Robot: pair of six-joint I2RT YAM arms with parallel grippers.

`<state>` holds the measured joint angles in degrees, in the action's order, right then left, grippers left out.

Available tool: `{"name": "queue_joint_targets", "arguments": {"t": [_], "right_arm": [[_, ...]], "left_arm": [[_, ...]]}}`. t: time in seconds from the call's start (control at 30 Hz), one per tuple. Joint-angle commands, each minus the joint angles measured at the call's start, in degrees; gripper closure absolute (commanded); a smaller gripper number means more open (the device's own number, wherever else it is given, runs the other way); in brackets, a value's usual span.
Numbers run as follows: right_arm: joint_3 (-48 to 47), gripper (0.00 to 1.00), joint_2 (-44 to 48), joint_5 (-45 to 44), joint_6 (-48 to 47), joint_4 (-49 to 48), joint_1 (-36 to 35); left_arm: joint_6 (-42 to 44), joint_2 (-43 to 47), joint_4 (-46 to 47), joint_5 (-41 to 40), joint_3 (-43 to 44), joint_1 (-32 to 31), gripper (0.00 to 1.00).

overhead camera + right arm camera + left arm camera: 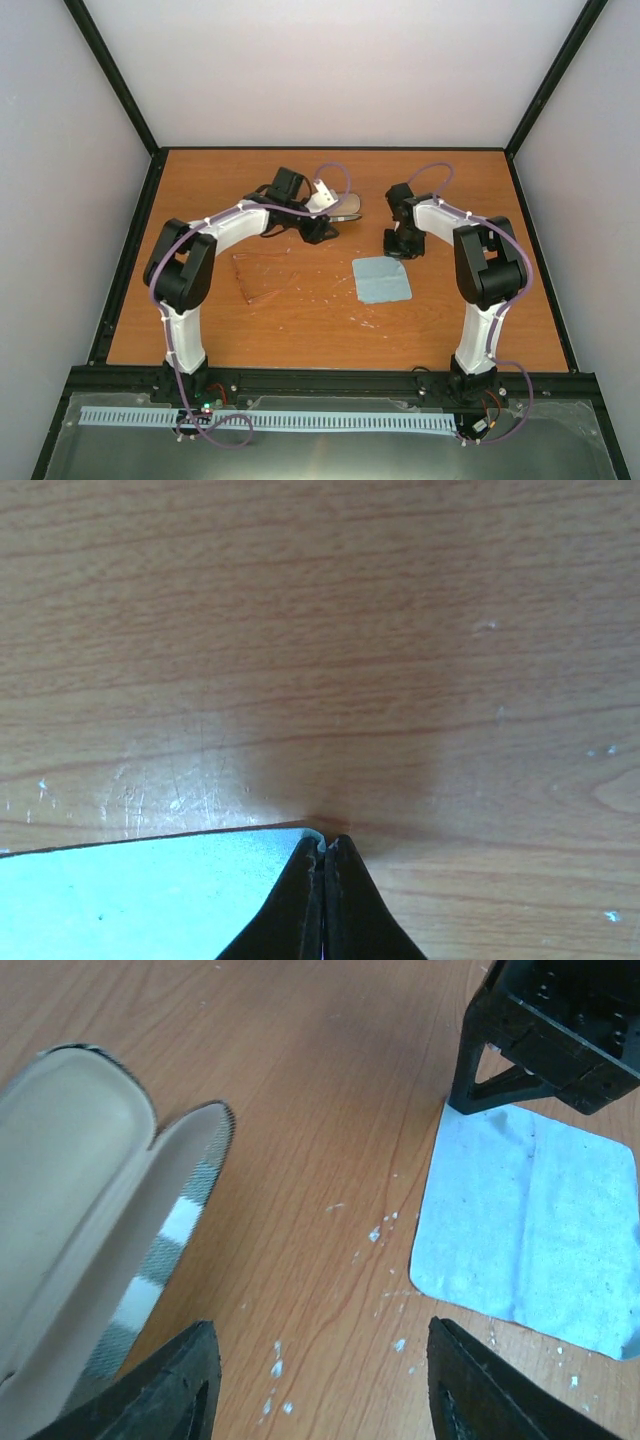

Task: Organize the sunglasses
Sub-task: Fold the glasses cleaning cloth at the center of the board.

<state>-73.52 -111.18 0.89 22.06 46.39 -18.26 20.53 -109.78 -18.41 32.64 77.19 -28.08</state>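
Observation:
The sunglasses (264, 278) lie on the wood left of centre, thin and amber, faint against the grain. They do not show in either wrist view. My left gripper (318, 232) hovers open beside the open striped case (90, 1220), whose cream lining faces up. Nothing is between its fingers (190, 1390). The light blue cloth (381, 280) lies flat at centre right. My right gripper (325, 845) is shut on the cloth (150, 900) at its far corner, low against the table.
The right gripper's black body (550, 1030) stands at the far corner of the cloth (530, 1230) in the left wrist view. White specks (380, 1232) dot the wood between case and cloth. A black frame rims the table (150, 200).

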Motion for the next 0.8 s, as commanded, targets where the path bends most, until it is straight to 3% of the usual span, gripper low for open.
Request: {"name": "queue_joint_targets", "arguments": {"t": [0.0, 0.4, 0.77], "right_arm": [[1.1, 0.97, -3.3, -0.1, 0.6, -2.7, 1.6], [1.9, 0.97, -2.7, 0.2, -0.3, -3.5, 2.9], [2.9, 0.97, -2.2, 0.9, -0.3, -4.3, 2.9]], "left_arm": [[-1.6, -3.7, -3.5, -4.8, 5.5, -3.6, 0.43], [-1.9, -10.3, -6.3, -15.5, 10.9, -12.6, 0.51], [-1.8, -12.4, -6.4, -19.6, 11.5, -14.0, 0.58]]}}
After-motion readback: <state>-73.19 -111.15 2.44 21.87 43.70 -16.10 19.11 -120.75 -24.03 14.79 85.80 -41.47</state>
